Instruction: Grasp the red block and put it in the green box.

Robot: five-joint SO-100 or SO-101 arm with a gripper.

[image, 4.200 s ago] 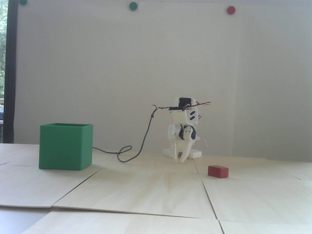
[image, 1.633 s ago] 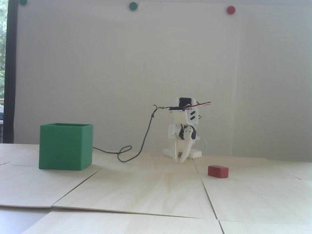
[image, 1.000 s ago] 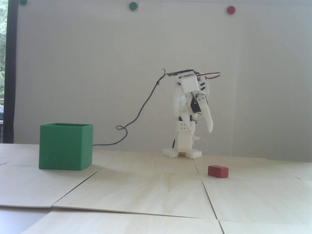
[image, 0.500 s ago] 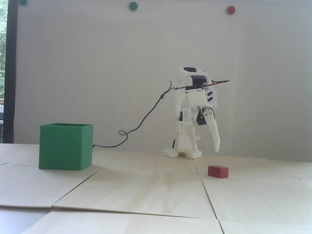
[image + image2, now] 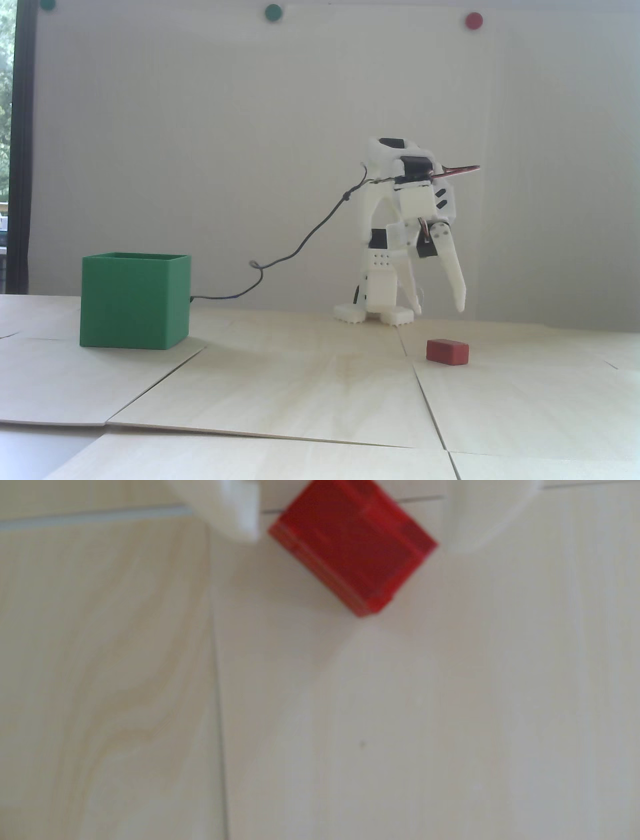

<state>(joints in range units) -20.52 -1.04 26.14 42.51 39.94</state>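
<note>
The red block [image 5: 447,351] lies flat on the pale wooden table, right of centre in the fixed view. My gripper [image 5: 438,309] hangs open a short way above and just behind it, both white fingers pointing down and touching nothing. In the blurry wrist view the red block [image 5: 349,545] sits askew at the top, and my gripper [image 5: 355,542] straddles it with one fingertip showing on each side. The green box [image 5: 135,300] stands upright far to the left, with its inside hidden from the fixed view.
The arm's white base [image 5: 374,314] stands at the back by the wall. A dark cable [image 5: 295,250] droops from the arm toward the box. Seams [image 5: 425,395] run between the table's wooden panels. Green dots [image 5: 273,12] and a red dot [image 5: 473,20] are stuck on the wall.
The arm has unfolded from its low resting pose, lifted, and swung the gripper right and forward over the red block. The jaws have spread and come partway back down. Block and box have not moved.
</note>
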